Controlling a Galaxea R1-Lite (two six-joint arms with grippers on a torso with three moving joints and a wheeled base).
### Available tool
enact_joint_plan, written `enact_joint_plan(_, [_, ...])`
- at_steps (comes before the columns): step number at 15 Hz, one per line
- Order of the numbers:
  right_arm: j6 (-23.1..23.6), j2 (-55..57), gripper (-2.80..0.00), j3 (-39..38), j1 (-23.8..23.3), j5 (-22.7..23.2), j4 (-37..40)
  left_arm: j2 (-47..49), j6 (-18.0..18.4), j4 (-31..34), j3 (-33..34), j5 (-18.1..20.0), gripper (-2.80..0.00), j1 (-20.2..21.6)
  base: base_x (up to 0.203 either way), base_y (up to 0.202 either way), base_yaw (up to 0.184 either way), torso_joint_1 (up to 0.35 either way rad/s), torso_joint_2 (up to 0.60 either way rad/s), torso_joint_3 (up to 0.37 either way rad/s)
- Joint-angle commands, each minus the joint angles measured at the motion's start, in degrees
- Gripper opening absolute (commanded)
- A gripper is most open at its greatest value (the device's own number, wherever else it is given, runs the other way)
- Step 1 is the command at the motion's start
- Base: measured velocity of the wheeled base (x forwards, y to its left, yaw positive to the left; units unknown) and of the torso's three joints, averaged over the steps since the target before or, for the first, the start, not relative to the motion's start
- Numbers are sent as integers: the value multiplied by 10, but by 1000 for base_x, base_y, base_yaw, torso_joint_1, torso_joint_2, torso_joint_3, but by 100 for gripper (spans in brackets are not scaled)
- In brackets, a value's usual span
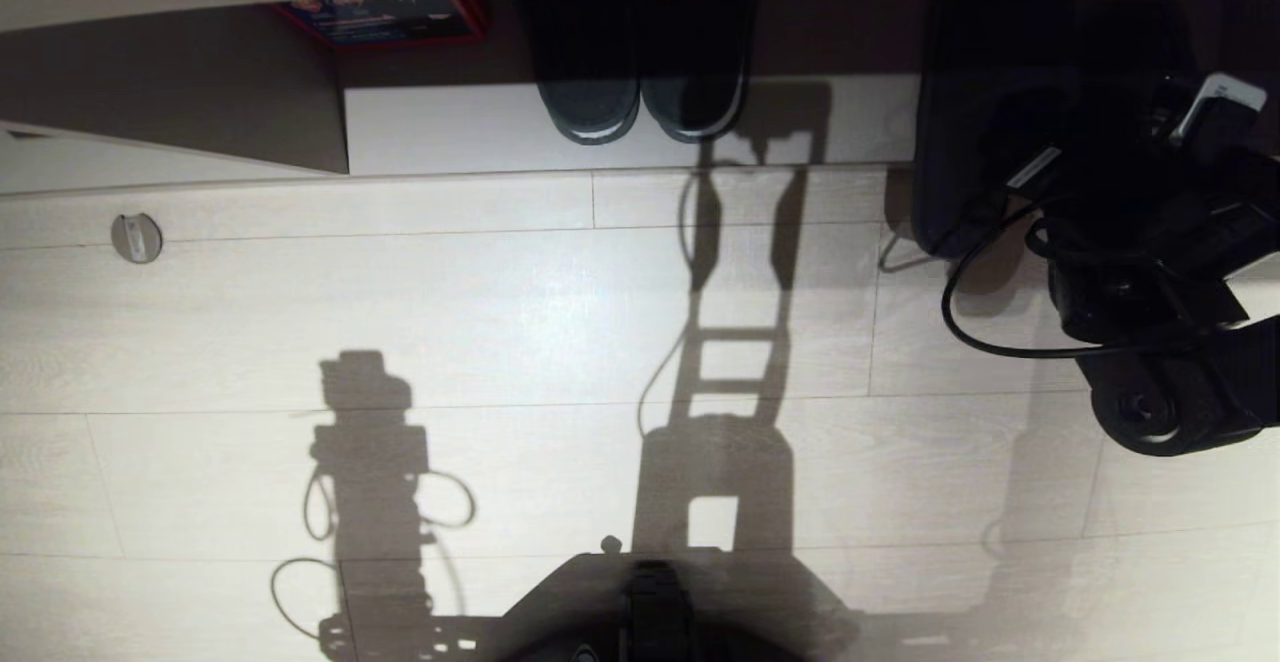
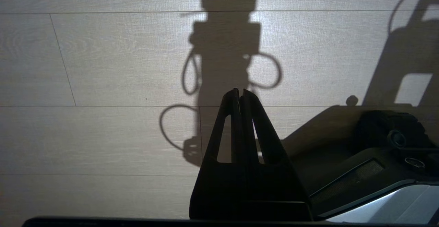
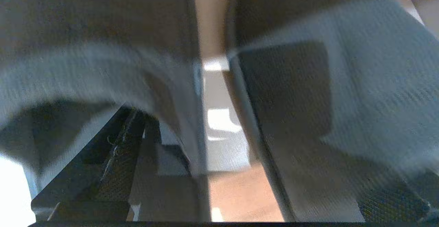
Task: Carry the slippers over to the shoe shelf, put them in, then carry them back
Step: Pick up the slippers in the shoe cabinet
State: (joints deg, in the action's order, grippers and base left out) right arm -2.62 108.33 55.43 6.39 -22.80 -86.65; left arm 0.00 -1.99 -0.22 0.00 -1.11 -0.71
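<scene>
The right gripper stands with its jaws spread wide, and the slippers lie side by side at its fingers, blue-grey insoles facing the wrist camera, a narrow slit of pale surface showing between the two shoes. One finger shows at the opening of one slipper and the other finger shows at the opening of its mate. Whether either finger presses on the fabric cannot be told, as the pair is badly blurred there. From the head camera, the right arm reaches in at 3 o'clock and the slippers appear as a dark mass at about 2 o'clock. That mass sits at the right end of the shoe shelf, overlapping its front edge and the floor. A second dark pair with pale sole rims stands inside the shelf at 12 o'clock, well apart from the gripper, with a red flat item further in at 11 o'clock. The left gripper hangs over bare floor, its jaws pressed together on nothing.
</scene>
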Motion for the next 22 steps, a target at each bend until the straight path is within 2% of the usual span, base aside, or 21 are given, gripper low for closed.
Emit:
enact_joint_plan(1, [3, 18, 0, 28, 0, -1, -5, 0, 0, 0, 0, 0, -280, 0, 0, 0, 0, 0, 0, 0])
enact_joint_plan(4, [10, 30, 0, 49, 0, -1, -4, 0, 0, 0, 0, 0, -280, 0, 0, 0, 0, 0, 0, 0])
enact_joint_plan(8, [26, 63, 0, 121, 0, 1, -4, 0, 0, 0, 0, 0, -280, 0, 0, 0, 0, 0, 0, 0])
enact_joint_plan(14, [32, 70, 0, 138, -1, 2, -4, 0, 0, 0, 0, 0, -280, 0, 0, 0, 0, 0, 0, 0])
enact_joint_plan(15, [36, 69, -280, 137, -1, 2, -4, 0, 0, 0, 0, 0, -280, 0, 0, 0, 0, 0, 0, 0])
enact_joint_plan(22, [39, 58, -280, 129, -2, 1, -5, 0, 0, 0, 0, 0, -280, 0, 0, 0, 0, 0, 0, 0])
